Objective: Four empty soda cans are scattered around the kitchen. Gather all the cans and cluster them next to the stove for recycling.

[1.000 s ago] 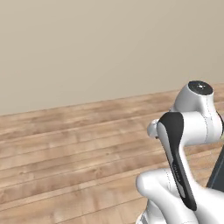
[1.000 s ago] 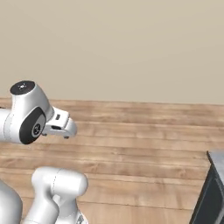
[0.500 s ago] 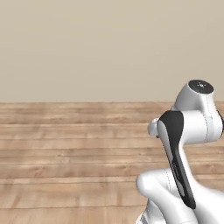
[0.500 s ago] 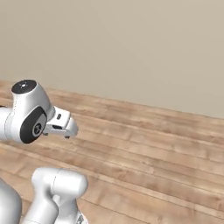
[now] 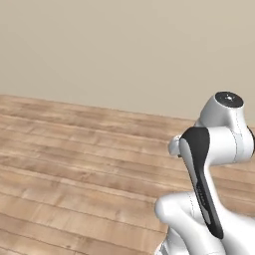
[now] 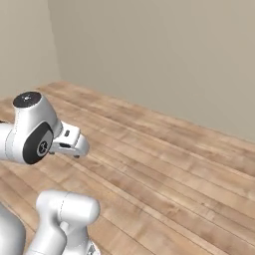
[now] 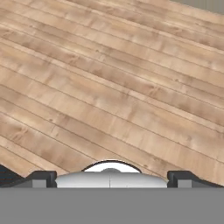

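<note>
While its two dark fingertips (image 7: 41,177) are standing at opposite edges of the hand view, the gripper (image 7: 111,178) is spread as wide as it goes and is gripping nothing; the robot's own white body is showing in the gap between the tips. Where the soda cans and the stove are cannot be told from these pictures.

Beneath the hand, a wooden plank floor (image 7: 109,87) is running in long light-brown boards with darker seams, slanting across the hand view. In the left base view the same wood floor (image 5: 74,174) is stretching back to a plain beige wall (image 5: 124,50), and the white arm (image 5: 214,149) with its dark joint cover is rising folded at the lower right. In the right base view the arm (image 6: 35,134) is sitting at the lower left, its hand pointing out over the floor (image 6: 164,164), and the wall (image 6: 159,55) is meeting a second wall at a corner in the upper left.
</note>
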